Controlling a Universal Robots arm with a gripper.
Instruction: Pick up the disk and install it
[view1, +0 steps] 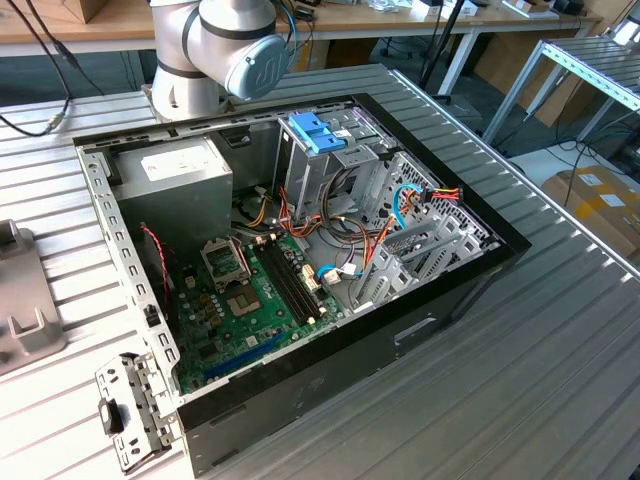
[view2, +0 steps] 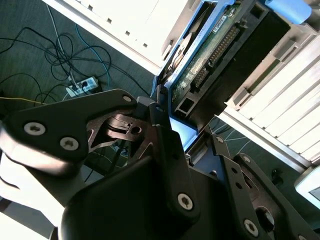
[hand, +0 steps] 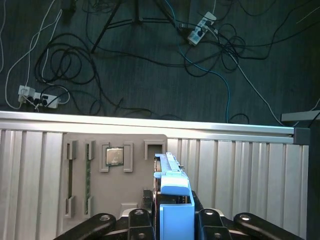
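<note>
In both wrist views my gripper (hand: 172, 212) is shut on the disk (hand: 172, 175). The disk stands on edge between the dark fingers (hand: 146, 210), its bright blue carrier facing the first wrist camera. The second wrist view shows the disk's (view2: 215, 60) green circuit-board side, dark body and blue tab (view2: 292, 7) beyond the gripper (view2: 187, 130). The disk hangs over the slatted table beside a grey parts tray (hand: 80, 150). The open computer case (view1: 470, 270) lies on the table in the exterior view.
The tray holds a processor chip (hand: 114, 156) and memory sticks (hand: 88, 172). A light-blue bracket (view1: 318, 130) tops the case's drive cage, near the grey power supply (view1: 175, 180). Cables and power strips (hand: 200, 25) lie on the floor past the table's edge. A metal bracket (view1: 130, 410) lies by the case.
</note>
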